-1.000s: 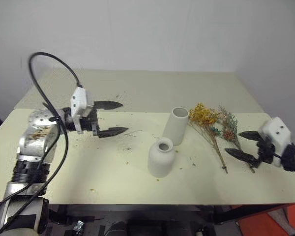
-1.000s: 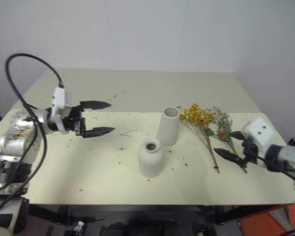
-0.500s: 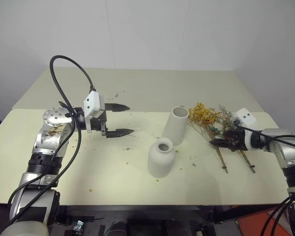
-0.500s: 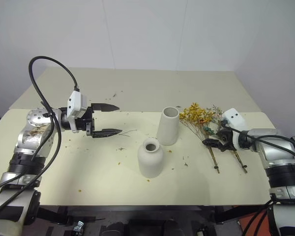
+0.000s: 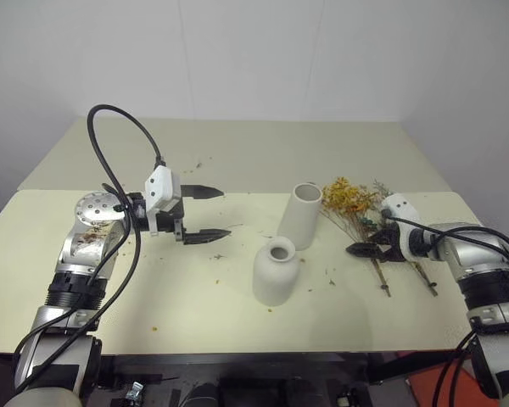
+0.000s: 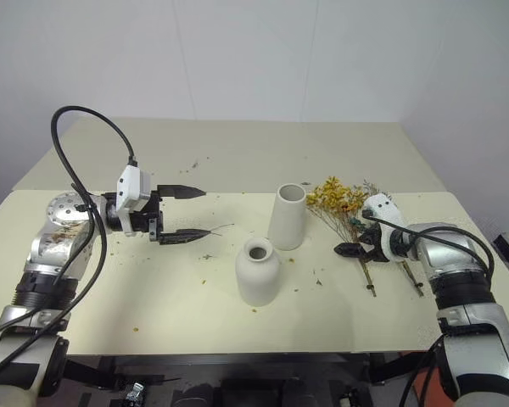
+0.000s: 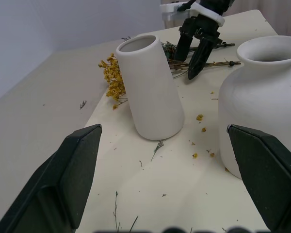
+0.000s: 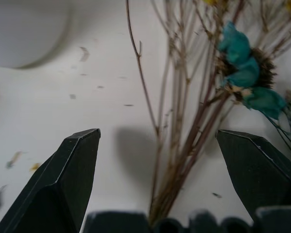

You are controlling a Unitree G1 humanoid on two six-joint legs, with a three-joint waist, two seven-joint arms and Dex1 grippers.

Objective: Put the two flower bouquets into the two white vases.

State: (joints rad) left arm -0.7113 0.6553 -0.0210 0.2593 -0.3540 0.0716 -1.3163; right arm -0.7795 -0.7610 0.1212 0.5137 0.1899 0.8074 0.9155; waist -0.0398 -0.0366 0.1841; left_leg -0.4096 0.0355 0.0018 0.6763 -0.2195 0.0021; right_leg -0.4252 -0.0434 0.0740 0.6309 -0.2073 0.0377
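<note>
The right claw (image 5: pixel 366 244), spread wide and empty, straddles the thin brown stems of the dried yellow-orange bouquet (image 5: pixel 351 197) lying on the pale surface (image 5: pixel 237 153); the stems run lengthwise straight ahead of it, blossoms beside the tall white cylinder vase (image 5: pixel 300 215); the left claw (image 5: pixel 205 213), also wide, hangs well apart.

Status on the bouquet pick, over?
Right pincer open, straddling yellow bouquet stems on table, nothing gripped. Left pincer open, empty. Both vases upright, empty. Path clear.
</note>
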